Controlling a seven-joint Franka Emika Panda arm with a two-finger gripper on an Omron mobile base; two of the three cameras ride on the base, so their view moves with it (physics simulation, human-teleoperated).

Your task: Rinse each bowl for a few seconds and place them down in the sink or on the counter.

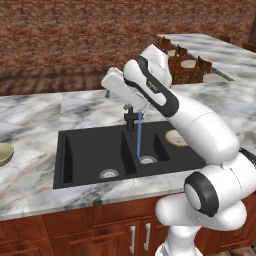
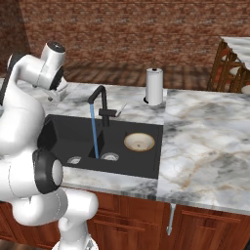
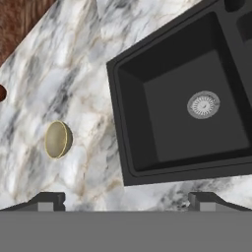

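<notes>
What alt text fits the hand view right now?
Seen from above, the open gripper hovers over the marble counter between an olive-tan bowl lying on the counter and an empty black sink basin with a steel drain.

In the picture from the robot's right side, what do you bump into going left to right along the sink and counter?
Robot arm → running faucet → cream-rimmed bowl on the drainboard of the sink → paper-towel roll → bare marble counter.

A home kitchen: marble counter [image 1: 35, 125] with black double sink [image 1: 90, 150], running faucet [image 2: 100, 105], paper-towel roll [image 2: 154, 86] at one o'clock, brick wall [image 2: 146, 29] behind.
</notes>
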